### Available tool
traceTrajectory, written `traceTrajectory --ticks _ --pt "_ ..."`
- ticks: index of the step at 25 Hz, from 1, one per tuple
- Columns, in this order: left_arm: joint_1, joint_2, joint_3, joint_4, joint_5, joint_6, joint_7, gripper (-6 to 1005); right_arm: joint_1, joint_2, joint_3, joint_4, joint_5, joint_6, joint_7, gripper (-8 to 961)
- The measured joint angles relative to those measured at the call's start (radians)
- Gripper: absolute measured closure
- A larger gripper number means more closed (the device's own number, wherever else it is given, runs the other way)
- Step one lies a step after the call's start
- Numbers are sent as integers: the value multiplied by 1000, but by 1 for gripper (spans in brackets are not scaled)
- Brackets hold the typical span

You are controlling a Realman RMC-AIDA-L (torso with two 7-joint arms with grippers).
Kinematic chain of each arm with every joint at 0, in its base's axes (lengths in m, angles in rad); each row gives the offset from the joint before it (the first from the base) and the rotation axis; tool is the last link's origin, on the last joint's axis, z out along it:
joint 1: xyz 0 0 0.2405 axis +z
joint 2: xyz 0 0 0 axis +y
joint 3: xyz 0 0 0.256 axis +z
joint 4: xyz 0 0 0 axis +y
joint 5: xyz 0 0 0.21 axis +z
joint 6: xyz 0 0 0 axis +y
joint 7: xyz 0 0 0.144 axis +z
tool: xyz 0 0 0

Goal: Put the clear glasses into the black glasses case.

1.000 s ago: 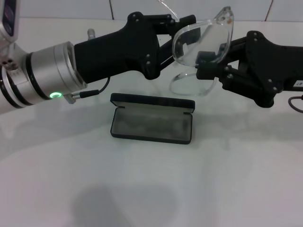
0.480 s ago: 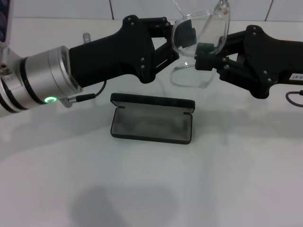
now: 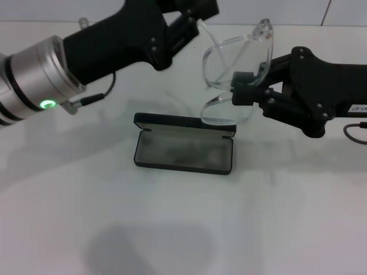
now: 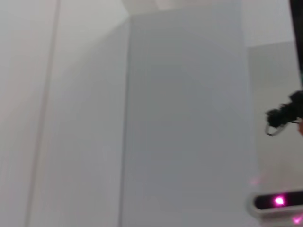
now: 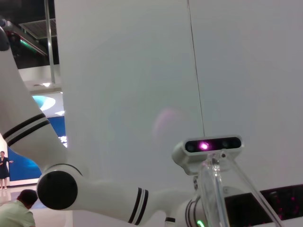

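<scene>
The right gripper (image 3: 243,89) pinches the clear glasses (image 3: 238,66) by the frame, above the far edge of the open black glasses case (image 3: 183,150). They look light, slick and springy, best held at the bridge. The left gripper's (image 3: 198,11) state is unclear

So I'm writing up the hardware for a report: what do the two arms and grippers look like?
Both grippers are matt black and angular, with visible screws. The left gripper follows a silver wrist cuff with black bands, a green ring light and a thin black cable. The right gripper carries a small white label and a black cable at its rear.
</scene>
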Motion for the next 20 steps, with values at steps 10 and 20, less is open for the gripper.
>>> traceTrajectory --ticks 10,20 --pt "-11 -2 131 4 -1 4 5 834 3 0 -3 2 -1 18 1 858" --pt "15 1 131 5 -50 4 36 832 4 0 -1 2 1 24 0 859"
